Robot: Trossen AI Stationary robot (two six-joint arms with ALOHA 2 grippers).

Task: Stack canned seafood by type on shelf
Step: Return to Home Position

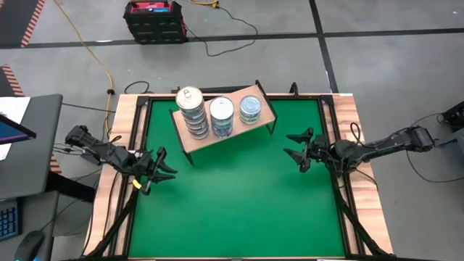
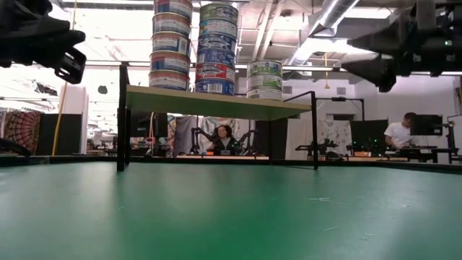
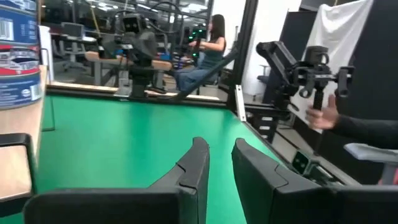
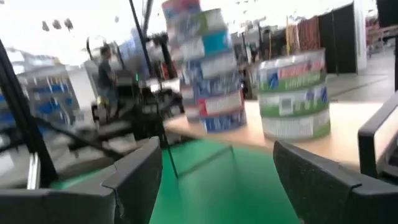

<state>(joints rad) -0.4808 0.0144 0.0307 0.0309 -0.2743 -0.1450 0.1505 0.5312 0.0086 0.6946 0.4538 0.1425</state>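
On the shelf, canned seafood stands in three stacks.

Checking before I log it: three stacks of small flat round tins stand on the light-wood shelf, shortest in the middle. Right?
No. Three stacks of small flat round tins stand on the light-wood shelf, but the shortest stack is at its right end, not the middle, as the low view shows.

overhead and table-level views share the shelf.
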